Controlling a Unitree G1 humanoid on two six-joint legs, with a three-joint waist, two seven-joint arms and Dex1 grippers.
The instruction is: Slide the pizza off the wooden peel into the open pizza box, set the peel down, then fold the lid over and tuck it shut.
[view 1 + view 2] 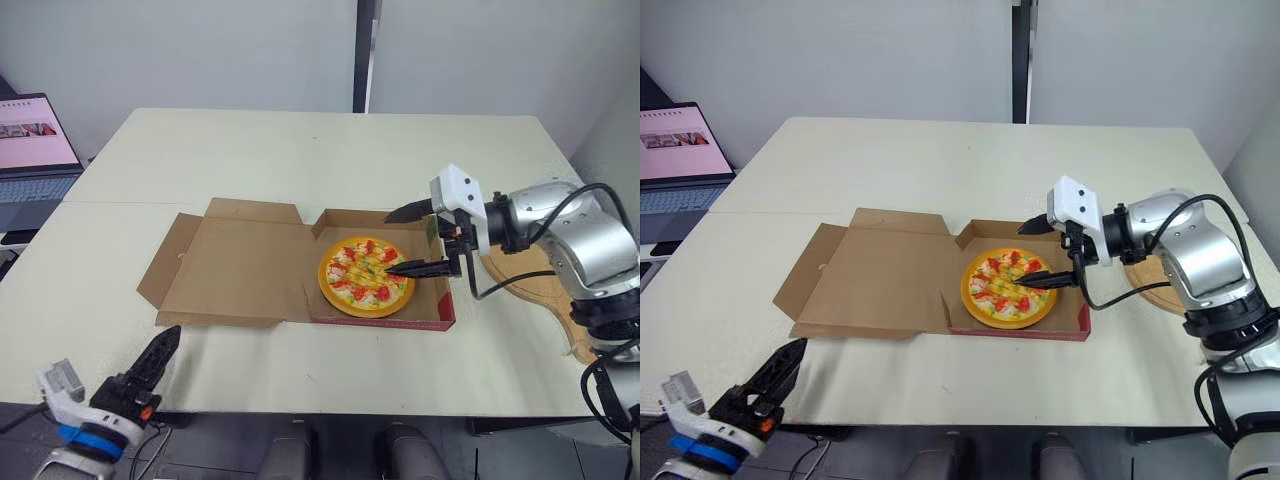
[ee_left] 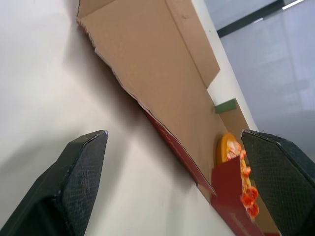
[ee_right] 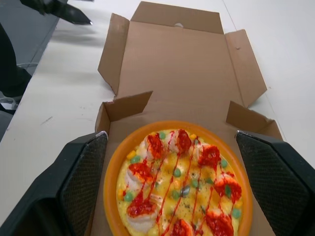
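Inside the pizza box (image 1: 245, 262), pizza (image 1: 365, 275) just beneath the right fingers (image 1: 420, 267), wide apart.

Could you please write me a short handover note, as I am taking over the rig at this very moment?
Right end effector: open, empty, hanging over the right side of the pizza.
Left end effector: open, empty, low by the near left edge of the table.
Things: the pizza lies in the base of the pizza box. The lid lies open and flat to the left of the base. The wooden peel lies on the table under the right arm.
Done: pizza in the box, peel set down.
Left: fold the lid over and tuck it shut.
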